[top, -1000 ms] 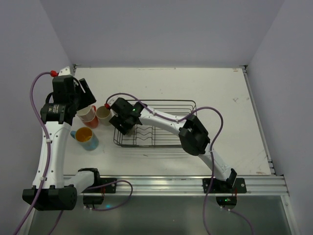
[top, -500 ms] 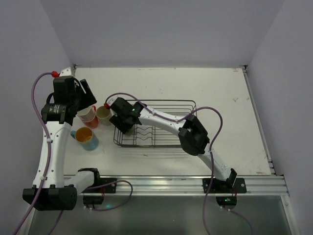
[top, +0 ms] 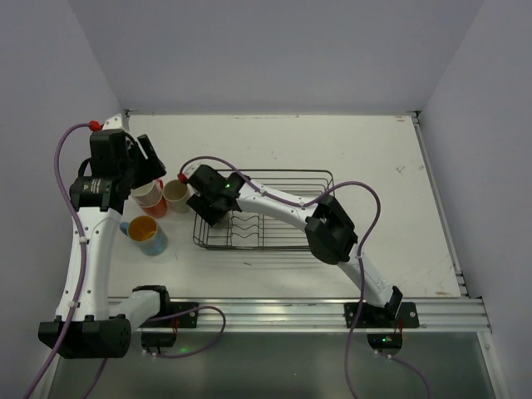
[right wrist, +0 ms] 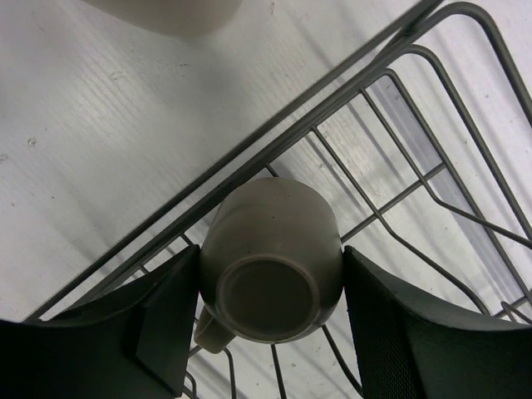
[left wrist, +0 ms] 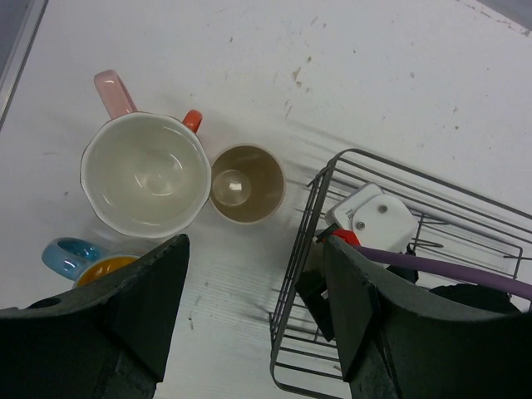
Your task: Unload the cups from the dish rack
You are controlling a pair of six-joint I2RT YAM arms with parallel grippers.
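The olive-grey mug (right wrist: 270, 258) lies in the left end of the black wire dish rack (top: 287, 174), its base towards the right wrist camera. My right gripper (right wrist: 270, 278) is shut on it, one finger on each side; from above the gripper (top: 208, 206) hides the mug. My left gripper (left wrist: 258, 324) is open and empty, held above the table left of the rack (left wrist: 301, 249). Below it stand the pink mug (left wrist: 145, 173), nested on an orange one (left wrist: 192, 121), the beige mug (left wrist: 246, 183), and the light blue mug (left wrist: 66, 253) with an orange inside.
The unloaded mugs (top: 158, 199) cluster on the white table just left of the rack. The rack's upright dividers (top: 249, 224) run along its middle. Grey walls close in the back and both sides.
Almost nothing differs. My left gripper has shifted very slightly above the mugs; my right gripper stays on the olive-grey mug in the rack's left end.
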